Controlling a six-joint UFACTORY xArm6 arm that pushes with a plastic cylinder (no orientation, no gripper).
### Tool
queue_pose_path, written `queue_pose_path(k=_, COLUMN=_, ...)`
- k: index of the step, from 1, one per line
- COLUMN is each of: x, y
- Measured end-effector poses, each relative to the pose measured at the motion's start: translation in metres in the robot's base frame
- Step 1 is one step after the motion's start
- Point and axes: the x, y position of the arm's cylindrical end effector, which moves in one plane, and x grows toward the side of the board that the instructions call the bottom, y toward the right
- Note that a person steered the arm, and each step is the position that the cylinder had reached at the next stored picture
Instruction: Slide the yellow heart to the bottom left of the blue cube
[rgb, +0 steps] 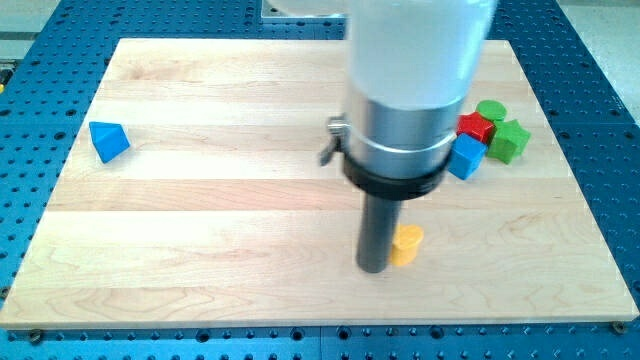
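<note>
The yellow heart lies on the wooden board, right of centre toward the view's bottom. My tip rests on the board right against the heart's left side. The blue cube sits up and to the right of the heart, partly hidden behind the arm's wide body. The heart is below and to the left of the blue cube, roughly three block widths away.
A red block and two green blocks cluster right next to the blue cube at the right. A blue triangular block lies alone at the far left. The board's edge borders a blue perforated table.
</note>
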Motion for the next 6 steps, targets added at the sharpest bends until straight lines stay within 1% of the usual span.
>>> queue_pose_path(k=1, x=-0.010, y=0.029)
queue_pose_path(k=2, x=-0.029, y=0.045)
queue_pose_path(k=3, x=-0.010, y=0.045)
queue_pose_path(k=4, x=-0.029, y=0.113)
queue_pose_path(k=5, x=-0.048, y=0.155)
queue_pose_path(k=6, x=-0.074, y=0.164)
